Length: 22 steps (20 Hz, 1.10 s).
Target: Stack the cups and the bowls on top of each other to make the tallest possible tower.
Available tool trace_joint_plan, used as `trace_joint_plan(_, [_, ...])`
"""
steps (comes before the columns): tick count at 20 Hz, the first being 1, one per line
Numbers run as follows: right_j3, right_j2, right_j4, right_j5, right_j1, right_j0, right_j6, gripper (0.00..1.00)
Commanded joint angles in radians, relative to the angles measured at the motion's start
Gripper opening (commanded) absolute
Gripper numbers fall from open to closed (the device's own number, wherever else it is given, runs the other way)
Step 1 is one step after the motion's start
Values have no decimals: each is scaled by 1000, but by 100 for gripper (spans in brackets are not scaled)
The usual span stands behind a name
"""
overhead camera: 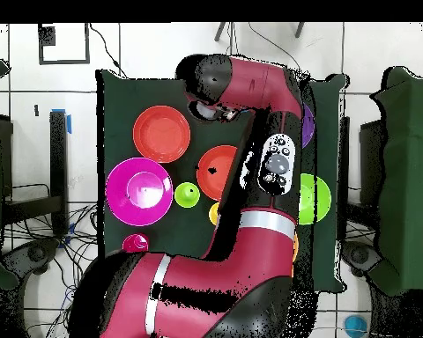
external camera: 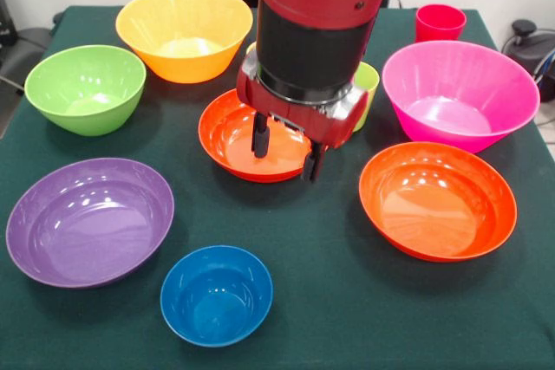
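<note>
Front view shows gripper (external camera: 286, 149) spread open, empty, hanging in front of shallow glossy red-orange plastic bowl (external camera: 234, 138) mid-table; both fingers well above table, outside bowl; nothing stacked yet; probably straight down.

Glossy plastic bowls (external camera: 90, 221), matt cloth table (external camera: 347, 301)

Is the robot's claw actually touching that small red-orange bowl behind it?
No. In the front view the open gripper has its fingers high up, nearer the camera than the red-orange bowl; overhead, the arm hides them.
</note>
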Motion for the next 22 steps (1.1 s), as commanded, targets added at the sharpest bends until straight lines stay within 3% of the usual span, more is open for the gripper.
trace_joint_plan(1, [181, 128, -61, -43, -53, -16, -242, 100])
trace_joint_plan(10, [254, 151, -82, -84, -97, -57, -292, 100])
trace_joint_plan(22, [351, 180, -116, -130, -151, -84, -274, 100])
